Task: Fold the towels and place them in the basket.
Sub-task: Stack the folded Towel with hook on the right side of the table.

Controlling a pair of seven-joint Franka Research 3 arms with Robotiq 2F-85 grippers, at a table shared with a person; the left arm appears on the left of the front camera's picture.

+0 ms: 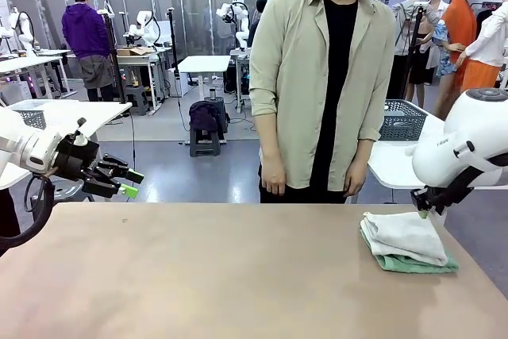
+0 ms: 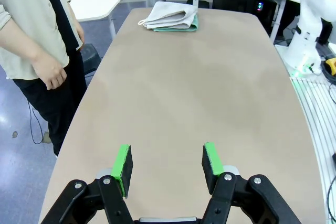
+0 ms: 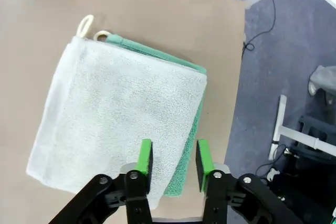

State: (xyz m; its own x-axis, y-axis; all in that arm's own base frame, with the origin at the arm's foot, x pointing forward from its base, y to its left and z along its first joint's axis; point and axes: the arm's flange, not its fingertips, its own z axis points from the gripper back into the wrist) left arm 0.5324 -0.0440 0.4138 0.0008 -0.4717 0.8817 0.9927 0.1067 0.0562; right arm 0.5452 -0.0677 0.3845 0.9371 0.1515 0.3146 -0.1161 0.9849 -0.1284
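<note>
Hovering my right gripper point(image 3: 173, 163), jaws parted and empty, above the right edge of the folded cream towel point(image 3: 123, 119) stacked on the mint towel point(image 3: 191, 129), left gripper point(image 2: 167, 165) open, well apart.

The robot is showing two glossy white, rounded arms. Each black two-fingered tool, the left tool point(image 2: 167, 165) and the right tool point(image 3: 174, 160), is carrying bright green pads and round silver screws at its finger joints. The person point(image 1: 322, 77) is wearing a beige open shirt with rolled sleeves over black clothing.
</note>
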